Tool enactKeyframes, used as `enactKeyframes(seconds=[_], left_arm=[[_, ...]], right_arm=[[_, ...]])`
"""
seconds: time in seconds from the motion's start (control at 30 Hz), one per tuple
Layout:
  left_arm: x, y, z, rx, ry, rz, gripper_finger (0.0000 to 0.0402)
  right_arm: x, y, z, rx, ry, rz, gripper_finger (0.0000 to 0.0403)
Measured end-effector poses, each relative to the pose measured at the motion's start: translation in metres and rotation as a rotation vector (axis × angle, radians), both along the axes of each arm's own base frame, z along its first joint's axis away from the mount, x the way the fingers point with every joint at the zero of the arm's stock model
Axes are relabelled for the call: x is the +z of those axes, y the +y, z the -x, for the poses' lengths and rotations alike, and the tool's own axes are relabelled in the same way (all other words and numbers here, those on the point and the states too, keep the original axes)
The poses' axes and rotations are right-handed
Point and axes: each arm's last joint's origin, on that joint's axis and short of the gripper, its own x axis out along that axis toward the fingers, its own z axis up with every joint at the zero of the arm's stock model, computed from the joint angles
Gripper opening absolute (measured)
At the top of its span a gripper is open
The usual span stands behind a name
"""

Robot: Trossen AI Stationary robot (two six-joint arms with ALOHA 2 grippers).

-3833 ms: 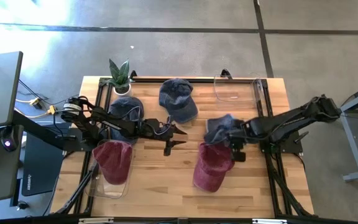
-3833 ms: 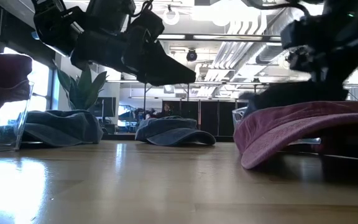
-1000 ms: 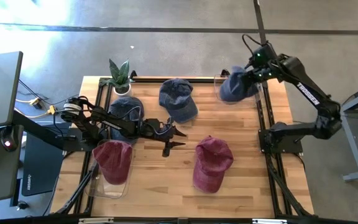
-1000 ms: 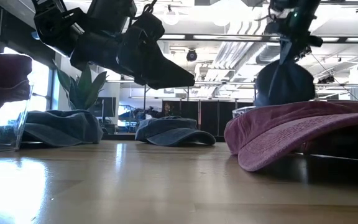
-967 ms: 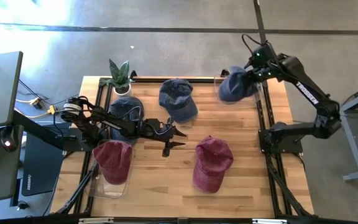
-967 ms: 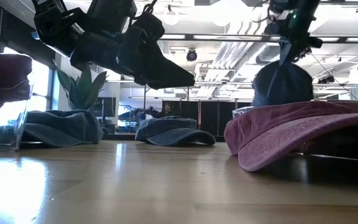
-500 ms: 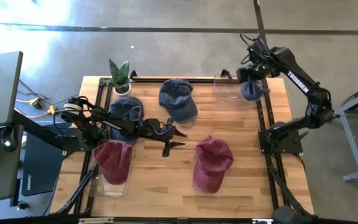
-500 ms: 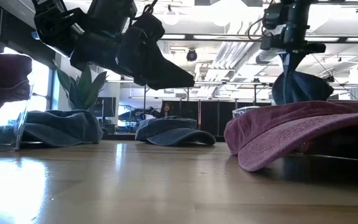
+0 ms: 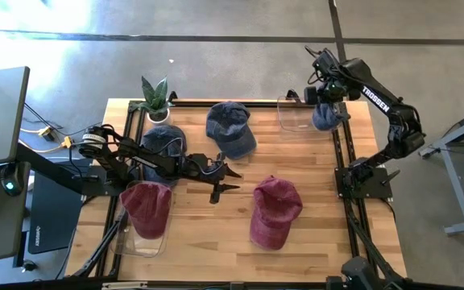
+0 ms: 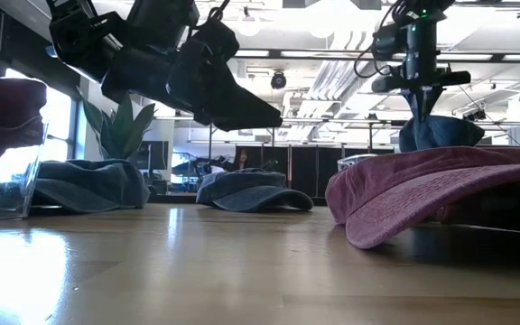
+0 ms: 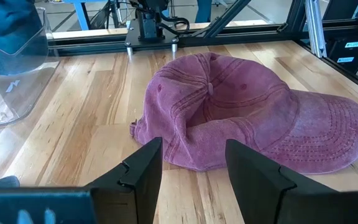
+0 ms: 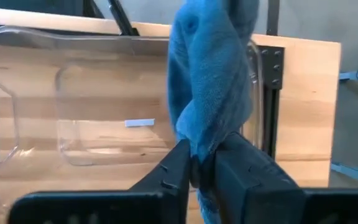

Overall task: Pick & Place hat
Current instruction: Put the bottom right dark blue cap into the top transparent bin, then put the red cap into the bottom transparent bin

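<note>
My right gripper [image 9: 326,97] is at the table's far right corner, pointing down and shut on a blue hat [image 9: 326,118]. The hat hangs over the right end of a clear bin [image 9: 295,118]; in the low view it [image 10: 437,134] shows behind the red hat [image 10: 422,194]. That red hat [image 9: 274,211] lies crown up on the table's near middle. My left gripper [image 9: 221,184] hovers open over the table's middle, its fingers [image 11: 143,169] short of the red hat [image 11: 241,118] and touching nothing. My right gripper pinches a bunched fold of the blue hat's cloth [image 12: 199,146] between its two fingers. The fingers come from above, pointing down. The hat hangs slack below them at the clear bin's right wall [image 12: 258,93]; whether it touches the bin I cannot tell.
Two more blue hats [image 9: 232,127] [image 9: 163,143] lie at the far middle and far left. Another clear bin holding a red hat [image 9: 145,208] stands near the left edge. A potted plant [image 9: 156,97] stands at the far left. Bare wood lies between the hats.
My right gripper has moved toward the table's far right corner and up, rolling and tipping until it points steeply down. The blue hat went with it, from beside the red hat to the bin's right end, and hangs higher.
</note>
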Motion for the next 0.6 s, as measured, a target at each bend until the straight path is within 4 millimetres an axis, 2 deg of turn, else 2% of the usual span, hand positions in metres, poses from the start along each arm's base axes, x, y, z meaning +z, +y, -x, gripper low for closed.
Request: enactKeyframes(seconds=[0.17, 0.33, 0.5, 0.6], left_arm=[[0.0, 0.0, 0.0, 0.0, 0.0, 0.0, 0.017], [0.0, 0.0, 0.0, 0.0, -0.001, 0.0, 0.017], [0.0, 0.0, 0.0, 0.0, -0.001, 0.0, 0.017], [0.0, 0.0, 0.0, 0.001, -0.001, 0.0, 0.017]], right_arm=[[0.009, 0.0, 0.003, 0.051, -0.046, -0.033, 0.0124], [0.028, 0.004, 0.004, 0.079, -0.015, 0.065, 0.0183], [0.043, 0.015, -0.001, 0.149, 0.053, 0.133, 0.0191], [0.042, 0.023, -0.009, 0.236, 0.066, 0.097, 0.0178]])
